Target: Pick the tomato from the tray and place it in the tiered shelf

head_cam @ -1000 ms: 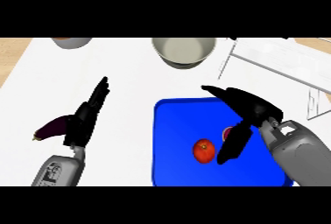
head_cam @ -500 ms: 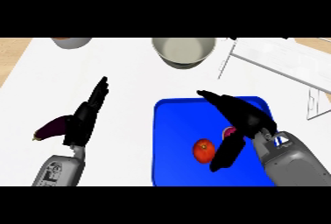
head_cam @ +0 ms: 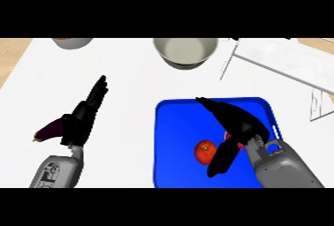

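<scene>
A red tomato [head_cam: 205,152] lies on the blue tray [head_cam: 179,128], toward its near side. My right hand [head_cam: 236,126] hangs over the tray just right of the tomato, fingers straight and pointing away, thumb reaching down beside the fruit; it holds nothing. A small pink thing [head_cam: 229,136] peeks out from under that hand. The white wire tiered shelf [head_cam: 287,59] stands at the far right. My left hand [head_cam: 83,115] rests open at the left, fingers up.
A grey bowl [head_cam: 186,50] sits at the back centre and another bowl [head_cam: 70,42] at the back left. A purple eggplant [head_cam: 50,129] lies on the white counter beside my left hand.
My right hand has shifted left across the tray, closer to the tomato. The tomato and the left hand have not moved.
</scene>
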You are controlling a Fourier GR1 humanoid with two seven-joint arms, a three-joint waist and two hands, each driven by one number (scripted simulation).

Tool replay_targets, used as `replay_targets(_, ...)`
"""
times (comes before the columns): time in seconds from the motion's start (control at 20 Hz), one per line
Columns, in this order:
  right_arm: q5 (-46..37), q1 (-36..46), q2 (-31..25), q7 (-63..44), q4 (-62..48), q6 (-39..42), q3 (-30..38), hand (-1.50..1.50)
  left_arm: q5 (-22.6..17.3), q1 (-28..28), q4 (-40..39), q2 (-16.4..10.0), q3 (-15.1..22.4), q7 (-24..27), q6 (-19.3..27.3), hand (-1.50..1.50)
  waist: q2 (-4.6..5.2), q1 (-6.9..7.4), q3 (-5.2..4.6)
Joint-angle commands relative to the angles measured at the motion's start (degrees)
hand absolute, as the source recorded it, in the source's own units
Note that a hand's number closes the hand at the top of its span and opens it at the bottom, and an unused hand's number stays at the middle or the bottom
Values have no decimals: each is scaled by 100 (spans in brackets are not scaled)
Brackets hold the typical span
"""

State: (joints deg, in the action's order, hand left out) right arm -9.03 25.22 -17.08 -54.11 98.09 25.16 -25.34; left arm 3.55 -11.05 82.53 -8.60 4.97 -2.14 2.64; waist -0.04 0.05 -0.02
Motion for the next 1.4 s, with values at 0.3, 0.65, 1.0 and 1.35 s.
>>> replay_targets(0.3, -687, -630, 236, -38, 140, 374, -22, -150, 237, 238, -18, 119, -44, 182, -24, 0, -2, -12, 1)
replay_targets(0.65, -999, -421, 580, -253, -155, 587, 7, -150, 208, 388, 176, 128, -75, 101, -179, 0, -4, 8, 1)
replay_targets(1.0, -1563, -486, 918, 63, -426, 752, 155, -150, 332, 137, -114, 291, -204, 220, -139, 0, 1, -4, 1)
replay_targets(1.35, -2187, -734, 940, 956, -1294, 559, 34, -150, 284, -156, -456, 222, -391, 298, -326, 0, 8, -4, 1)
